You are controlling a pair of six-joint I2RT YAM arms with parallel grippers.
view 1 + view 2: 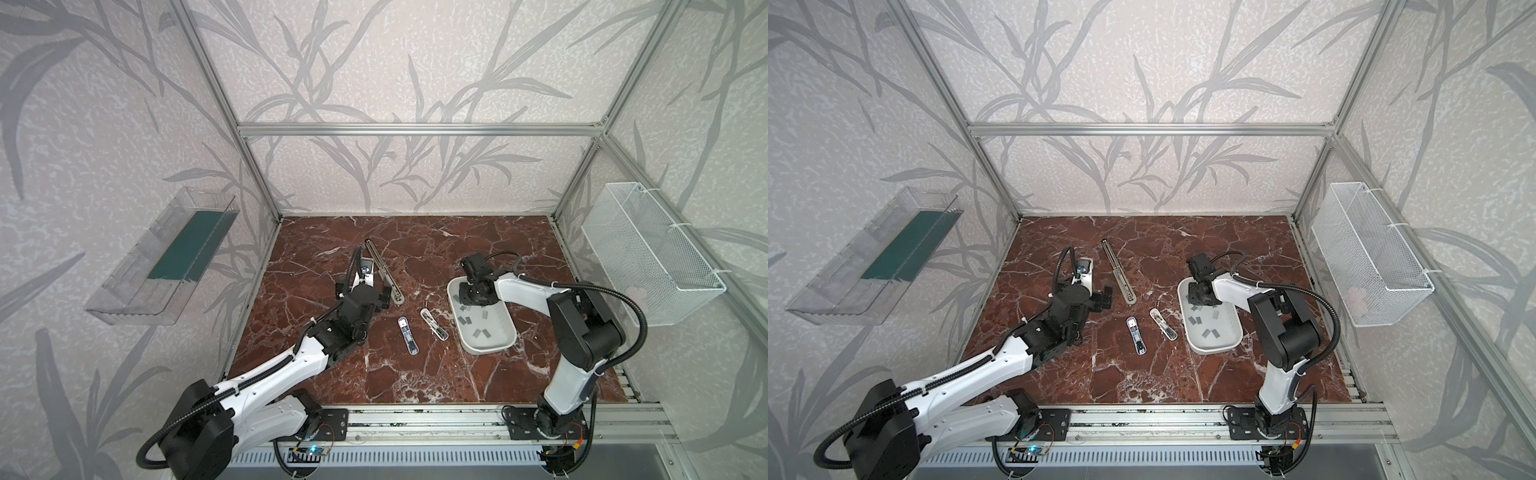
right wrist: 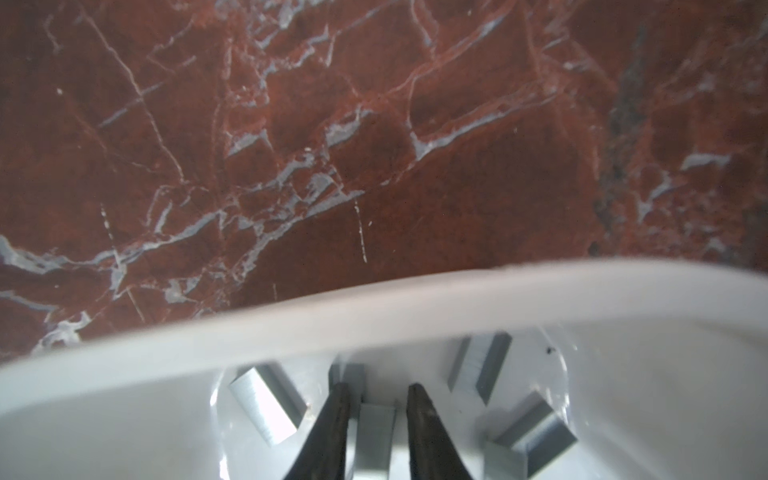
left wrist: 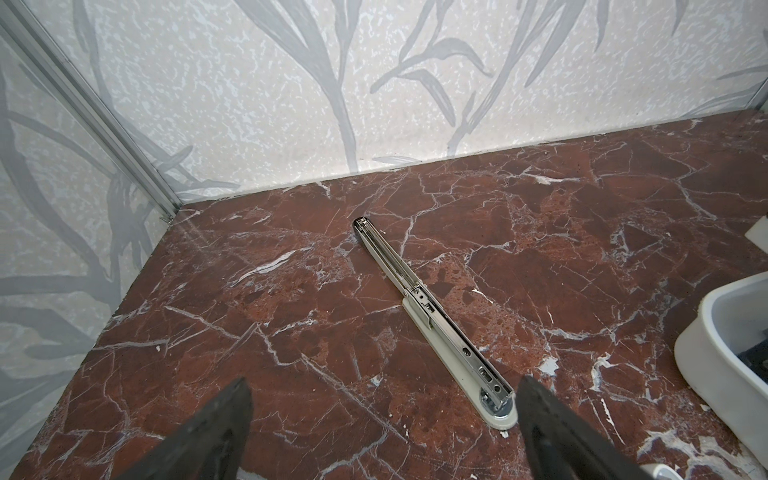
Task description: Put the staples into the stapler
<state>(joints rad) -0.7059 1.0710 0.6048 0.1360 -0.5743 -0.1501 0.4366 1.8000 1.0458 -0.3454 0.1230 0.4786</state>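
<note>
Leaf-patterned walls (image 1: 374,62), red marble floor (image 1: 415,382), aluminium frame (image 1: 415,129)

We see the staples (image 2: 266,409) — short grey strips — scattered in a white tray (image 2: 374,316); the stapler (image 3: 432,316) lies opened flat on the tabletop (image 3: 249,332).

The left arm (image 1: 270,376) and right arm (image 1: 523,291) share white shells, black joints and ribbed black cables (image 1: 642,328)

grey flat metal staple strips (image 2: 266,409): at least 7 seen | white oval plastic tray (image 1: 485,349): 1 | long cream-and-chrome stapler (image 3: 432,312): 1 | small clear-and-white staplers (image 1: 407,335): 2 | white mesh basket (image 1: 652,253): 1 | clear plastic bin (image 1: 162,257): 1
</note>
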